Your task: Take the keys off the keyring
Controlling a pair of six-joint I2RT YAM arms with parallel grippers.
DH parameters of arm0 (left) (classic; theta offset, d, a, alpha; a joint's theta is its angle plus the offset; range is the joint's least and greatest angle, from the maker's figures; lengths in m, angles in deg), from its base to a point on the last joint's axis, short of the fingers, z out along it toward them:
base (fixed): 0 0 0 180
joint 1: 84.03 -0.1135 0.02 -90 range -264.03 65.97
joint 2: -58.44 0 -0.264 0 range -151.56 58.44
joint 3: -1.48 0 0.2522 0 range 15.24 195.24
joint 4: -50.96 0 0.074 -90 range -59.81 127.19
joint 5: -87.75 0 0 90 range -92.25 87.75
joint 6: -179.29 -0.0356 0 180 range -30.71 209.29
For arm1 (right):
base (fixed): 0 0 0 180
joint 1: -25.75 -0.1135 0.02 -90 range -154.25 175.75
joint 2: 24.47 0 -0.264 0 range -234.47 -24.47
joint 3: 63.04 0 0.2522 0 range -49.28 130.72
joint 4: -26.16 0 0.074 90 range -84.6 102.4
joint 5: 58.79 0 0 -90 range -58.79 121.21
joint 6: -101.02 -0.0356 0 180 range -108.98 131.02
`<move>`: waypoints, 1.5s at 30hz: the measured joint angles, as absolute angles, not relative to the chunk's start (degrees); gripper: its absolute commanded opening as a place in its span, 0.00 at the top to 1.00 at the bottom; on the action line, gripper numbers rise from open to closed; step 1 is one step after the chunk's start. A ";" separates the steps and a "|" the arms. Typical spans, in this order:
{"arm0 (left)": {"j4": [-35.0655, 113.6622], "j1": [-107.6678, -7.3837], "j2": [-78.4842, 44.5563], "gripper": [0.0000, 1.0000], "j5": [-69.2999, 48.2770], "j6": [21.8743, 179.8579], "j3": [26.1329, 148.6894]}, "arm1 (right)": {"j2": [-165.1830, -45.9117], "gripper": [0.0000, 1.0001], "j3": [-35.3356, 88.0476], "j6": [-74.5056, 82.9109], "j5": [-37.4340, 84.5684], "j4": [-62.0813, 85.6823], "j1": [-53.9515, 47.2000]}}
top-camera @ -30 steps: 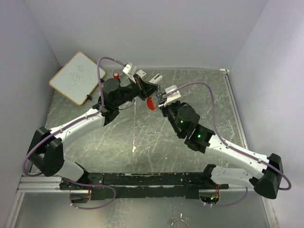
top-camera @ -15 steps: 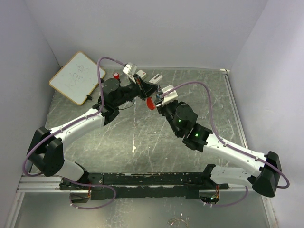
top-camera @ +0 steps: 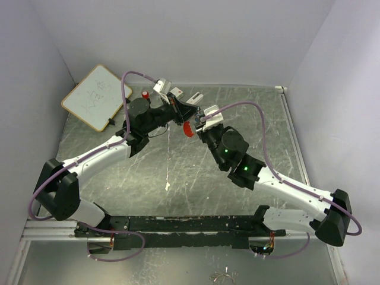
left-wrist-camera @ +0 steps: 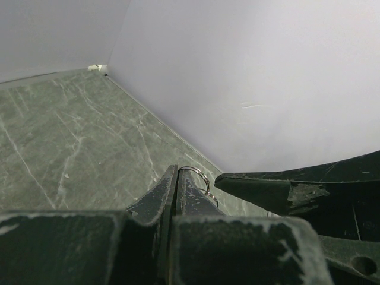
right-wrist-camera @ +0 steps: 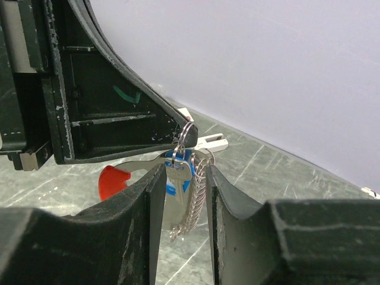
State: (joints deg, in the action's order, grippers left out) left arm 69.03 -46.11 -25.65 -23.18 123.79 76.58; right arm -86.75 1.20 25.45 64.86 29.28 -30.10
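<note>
Keys (right-wrist-camera: 177,178) hung off the split ring (right-wrist-camera: 185,135) pinched tight in the left gripper (left-wrist-camera: 176,181), red keyring (right-wrist-camera: 113,181) dangling beside. Right gripper (right-wrist-camera: 184,175) straddled them for the grab, couldn't tell if clamped yet. Next, I'd say: grip one, twist it off.

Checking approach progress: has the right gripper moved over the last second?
Yes. The right gripper has shifted slightly left, away from the table's far-right corner, toward the keyring.

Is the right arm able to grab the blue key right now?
Probably yes: the blue key hangs between the right gripper's open jaws, nothing blocking, while the left gripper pinches the keyring.
</note>
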 measured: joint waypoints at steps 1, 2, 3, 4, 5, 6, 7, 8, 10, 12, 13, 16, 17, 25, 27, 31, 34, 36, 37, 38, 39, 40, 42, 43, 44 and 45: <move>69.03 -46.11 -25.65 0.93 -23.24 123.79 76.58 | -86.79 0.68 1.20 25.54 64.92 29.37 -30.10; 69.05 -46.11 -25.65 0.93 -23.33 123.79 76.58 | -86.88 0.68 1.20 25.69 65.12 29.56 -30.10; 69.05 -46.11 -25.65 0.93 -23.37 123.79 76.58 | -87.01 0.68 1.20 25.85 65.18 29.78 -30.10; 69.05 -46.11 -25.65 0.93 -23.44 123.81 76.58 | -87.12 0.69 1.20 25.98 65.25 29.94 -30.10; 69.05 -46.11 -25.65 0.93 -23.46 123.81 76.58 | -87.27 0.69 1.20 26.11 65.32 30.11 -30.10; 69.05 -46.11 -25.65 0.93 -23.48 123.81 76.58 | -87.38 0.70 1.20 26.22 65.32 30.15 -30.10; 69.07 -46.11 -25.65 0.93 -23.51 123.81 76.58 | -87.51 0.71 1.20 26.35 65.36 30.20 -30.10; 69.07 -46.11 -25.65 0.93 -23.53 123.81 76.58 | -87.64 0.72 1.20 26.46 65.43 30.37 -30.10; 69.09 -46.11 -25.65 0.93 -23.64 123.83 76.58 | -87.99 0.74 1.20 26.57 65.53 30.74 -30.10; 69.09 -46.11 -25.65 0.93 -23.88 123.83 76.58 | -88.39 0.79 1.20 26.72 65.62 31.14 -30.10; 69.09 -46.11 -25.65 0.93 -23.97 123.83 76.58 | -88.63 0.81 1.20 26.81 65.75 31.29 -30.10; 69.09 -46.11 -25.65 0.93 -24.07 123.81 76.58 | -89.22 0.90 1.20 27.16 66.28 31.71 -30.10; 69.07 -46.11 -25.65 0.93 -24.10 123.81 76.56 | -89.26 0.94 1.20 27.22 66.45 31.82 -30.10; 69.12 -46.31 -25.65 0.93 -24.03 123.81 76.23 | -89.31 1.00 1.20 27.79 67.26 32.65 -30.10; 69.12 -46.31 -25.65 0.93 -24.03 123.81 76.23 | -89.31 1.00 1.18 27.75 67.26 32.65 -30.10; 69.31 -46.31 -25.65 0.93 -24.10 123.87 76.23 | -89.28 1.00 1.18 27.51 67.26 32.67 -30.10; 69.60 -46.33 -25.65 0.93 -24.29 124.27 76.23 | -89.28 1.00 1.18 27.44 67.26 32.73 -30.10; 69.90 -46.38 -25.67 0.93 -24.47 124.42 76.23 | -89.28 1.00 1.18 27.40 67.26 32.84 -30.10; 69.99 -46.40 -25.67 0.93 -24.56 124.51 76.23 | -89.28 1.00 1.18 27.38 67.26 32.93 -30.10; 70.12 -46.42 -25.67 0.93 -24.60 124.57 76.23 | -89.31 1.00 1.18 27.33 67.26 33.04 -30.10; 70.21 -46.44 -25.67 0.93 -24.62 124.71 76.23 | -89.39 1.00 1.18 27.31 67.26 33.15 -30.10; 70.25 -46.49 -25.67 0.93 -24.64 124.77 76.23 | -89.55 1.00 1.18 27.31 67.28 33.32 -30.08; 70.28 -46.60 -25.67 0.93 -24.69 124.90 76.23 | -90.00 1.00 1.18 27.27 67.46 33.65 -30.08; 70.25 -46.68 -25.67 0.93 -24.86 124.95 76.21 | -90.25 1.00 1.18 27.25 67.50 33.76 -30.08; 70.28 -46.77 -25.67 0.93 -25.01 125.12 76.21 | -90.53 1.00 1.18 27.14 67.57 33.94 -30.08; 70.32 -46.84 -25.67 0.93 -25.10 125.27 76.19 | -90.75 1.00 1.18 27.09 67.63 34.00 -30.08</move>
State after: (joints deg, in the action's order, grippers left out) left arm 70.32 -46.84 -25.67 -25.10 125.27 76.19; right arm -90.75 1.18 27.09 67.63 34.00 -30.08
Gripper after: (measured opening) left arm 0.074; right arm 0.011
